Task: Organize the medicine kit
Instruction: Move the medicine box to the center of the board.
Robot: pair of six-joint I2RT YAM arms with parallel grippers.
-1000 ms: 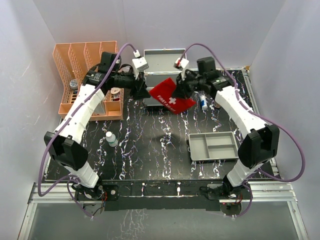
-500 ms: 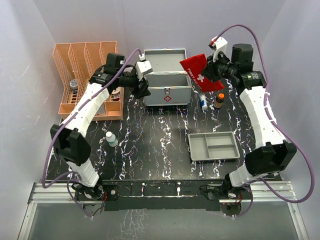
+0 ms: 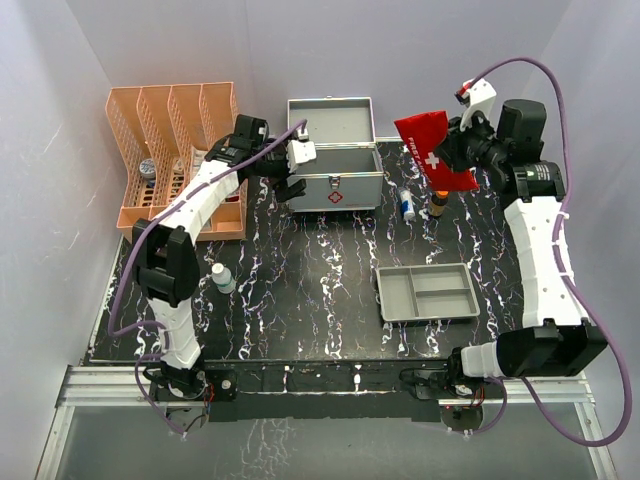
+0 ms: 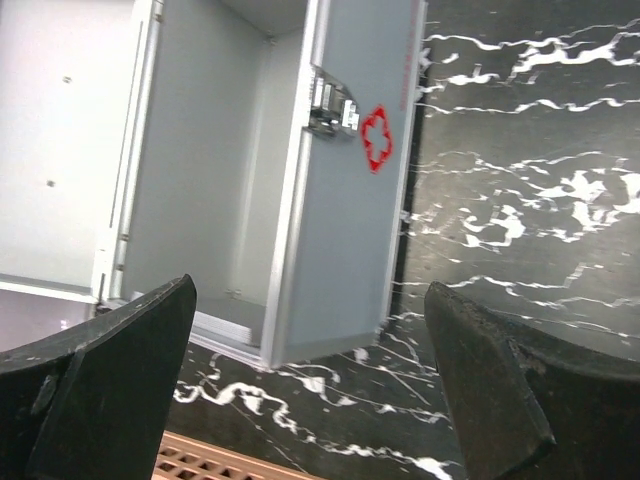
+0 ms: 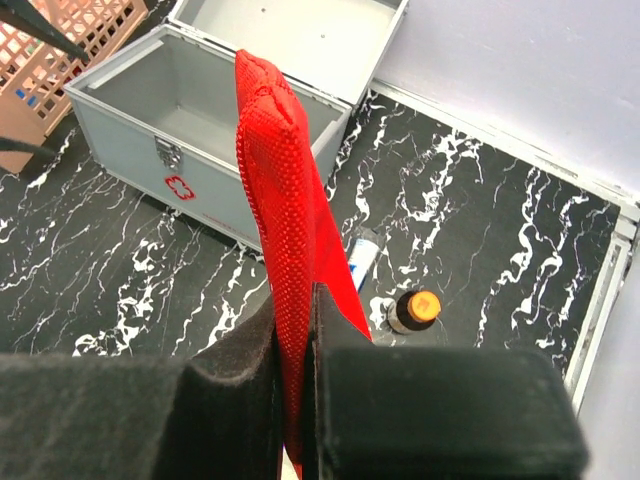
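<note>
Place: a robot test cell in a lab.
Enclosure: plain pale walls (image 3: 60, 200) box in a black, white-veined worktop (image 3: 300, 300) at the left, back and right of the frame.
Mounting: two white arms, the left arm (image 3: 200, 200) and the right arm (image 3: 545, 250), stand bolted to an aluminium rail (image 3: 330, 402) along the bottom of the frame.
Wiring: purple cables (image 3: 590, 330) loop openly from the bases up to the wrists.
Props: a medicine kit (image 3: 335, 185), an orange file rack (image 3: 150, 110) at upper left, a grey divided tray (image 3: 445, 295) at lower right, a red first-aid pouch (image 3: 432, 150) and a small white bottle (image 3: 223, 278), sparsely set out.
</note>
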